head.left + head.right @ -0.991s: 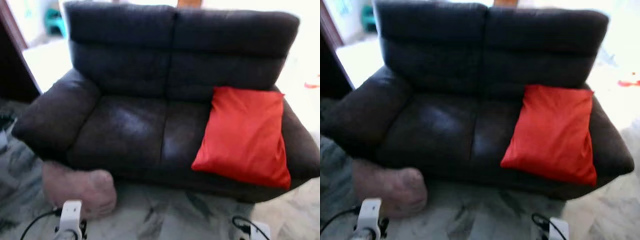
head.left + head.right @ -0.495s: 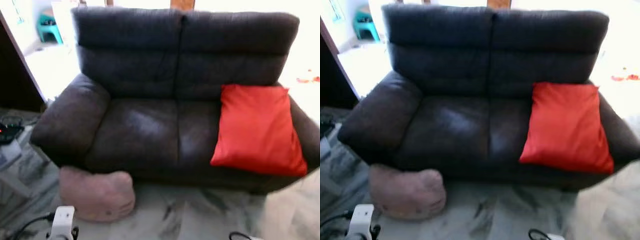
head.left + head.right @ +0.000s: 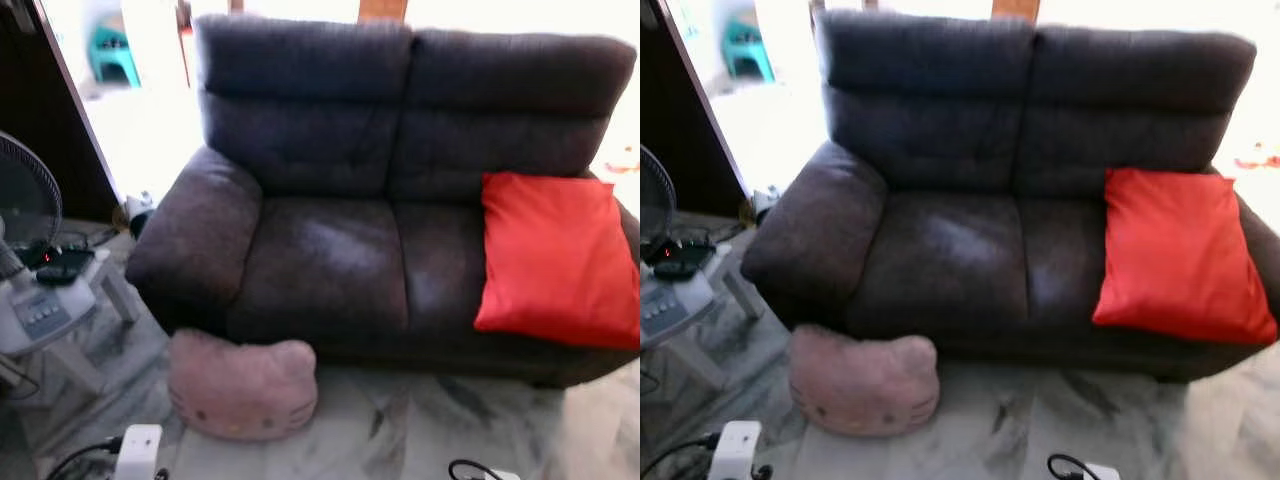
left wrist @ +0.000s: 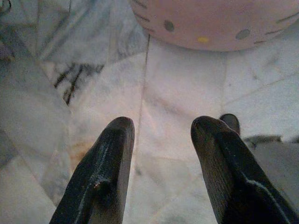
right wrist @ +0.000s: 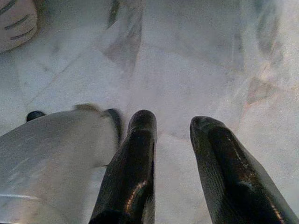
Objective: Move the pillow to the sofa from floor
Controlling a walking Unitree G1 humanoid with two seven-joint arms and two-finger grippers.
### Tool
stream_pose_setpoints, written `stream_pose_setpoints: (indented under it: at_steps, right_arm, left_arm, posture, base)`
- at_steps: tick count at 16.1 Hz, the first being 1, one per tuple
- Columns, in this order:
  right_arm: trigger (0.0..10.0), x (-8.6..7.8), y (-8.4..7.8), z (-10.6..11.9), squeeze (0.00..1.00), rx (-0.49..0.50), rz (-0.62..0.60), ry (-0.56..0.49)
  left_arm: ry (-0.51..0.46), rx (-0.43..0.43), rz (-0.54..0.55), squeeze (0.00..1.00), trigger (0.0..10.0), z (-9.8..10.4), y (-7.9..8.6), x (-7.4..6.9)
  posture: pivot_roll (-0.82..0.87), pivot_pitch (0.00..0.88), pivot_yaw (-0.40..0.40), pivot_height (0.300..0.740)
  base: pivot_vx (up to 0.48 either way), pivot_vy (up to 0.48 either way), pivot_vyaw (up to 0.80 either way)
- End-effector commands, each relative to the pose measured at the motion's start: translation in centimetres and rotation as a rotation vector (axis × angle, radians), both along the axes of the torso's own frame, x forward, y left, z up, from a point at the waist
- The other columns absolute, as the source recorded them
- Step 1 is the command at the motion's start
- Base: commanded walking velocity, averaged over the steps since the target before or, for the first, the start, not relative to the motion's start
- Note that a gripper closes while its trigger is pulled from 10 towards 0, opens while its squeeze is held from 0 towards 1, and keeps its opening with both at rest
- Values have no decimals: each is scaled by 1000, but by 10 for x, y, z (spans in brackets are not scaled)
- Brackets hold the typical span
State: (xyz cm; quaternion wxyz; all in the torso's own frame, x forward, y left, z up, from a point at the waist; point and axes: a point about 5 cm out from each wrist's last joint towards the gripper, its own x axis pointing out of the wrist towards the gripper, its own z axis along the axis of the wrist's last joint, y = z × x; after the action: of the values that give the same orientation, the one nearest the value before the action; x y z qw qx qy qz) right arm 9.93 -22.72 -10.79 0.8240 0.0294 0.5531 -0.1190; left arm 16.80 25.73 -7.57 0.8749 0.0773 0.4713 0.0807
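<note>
- Pillow (image 3: pixel 242 387): pink, cat-faced, on the marble floor (image 3: pixel 420 430), against the sofa's front below its left armrest.
- Fan (image 3: pixel 25 250): far left, on a small table.
- Sofa (image 3: pixel 380 200): dark two-seater; red cushion (image 3: pixel 560 262) on its right seat.
- Left gripper (image 4: pixel 159 128): above the floor near the pillow, fingers parted, empty.
- Right gripper (image 5: pixel 170 123): over bare floor, fingers apart, empty.

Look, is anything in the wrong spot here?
Yes. A pink pillow lies on the floor, against the sofa front below its armrest. A red pillow sits properly on the seat. Both grippers hang open over the floor, holding nothing.
</note>
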Motion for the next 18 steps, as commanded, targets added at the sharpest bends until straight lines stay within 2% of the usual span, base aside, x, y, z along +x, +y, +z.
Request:
stream_pose_setpoints:
  at_steps: [1, 3, 11, 18]
  right_arm:
    - [10000, -5, -5, 0, 0, -15, -3, 11]
    - [10000, -2, 4, -1, 0, -24, 39, 7]
    - [10000, 2, 5, 0, 0, -27, 59, -22]
    - [10000, 3, 6, 0, 0, -17, 55, -35]
  left_arm:
    - [4, 5, -23, 0, 10000, 0, -3, 3]
    - [-1, 6, -35, 0, 10000, 1, -4, 4]
    - [-10, 0, -61, 0, 10000, 2, -6, 8]
    - [-34, -6, -92, 0, 10000, 4, -7, 11]
  posture:
    - [-4, 0, -30, 740]
    - [3, 1, -34, 740]
    - [5, 30, -43, 740]
    - [5, 31, -43, 740]
  base:
    - [0, 472, 0]
    - [0, 472, 0]
    - [0, 464, 0]
    - [0, 0, 0]
